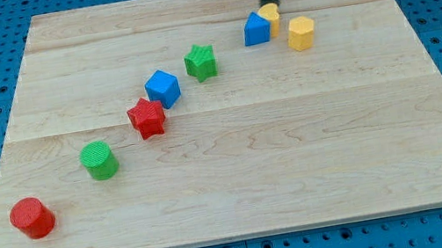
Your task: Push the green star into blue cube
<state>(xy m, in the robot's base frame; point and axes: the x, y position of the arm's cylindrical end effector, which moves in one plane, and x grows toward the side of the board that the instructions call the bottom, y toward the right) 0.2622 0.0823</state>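
The green star (200, 61) lies above the board's middle. The blue cube (162, 88) lies just to its lower left, with a small gap between them. My tip (270, 3) is at the view's top, right of centre. It stands just above a blue wedge-like block (256, 28) and a yellow block (271, 15). It is well to the upper right of the green star.
A red star (147, 118) touches the blue cube's lower left. A green cylinder (99, 159) and a red cylinder (32, 217) lie further down left. A yellow hexagonal block (301, 33) lies right of the blue wedge. The wooden board (299, 165) sits on blue pegboard.
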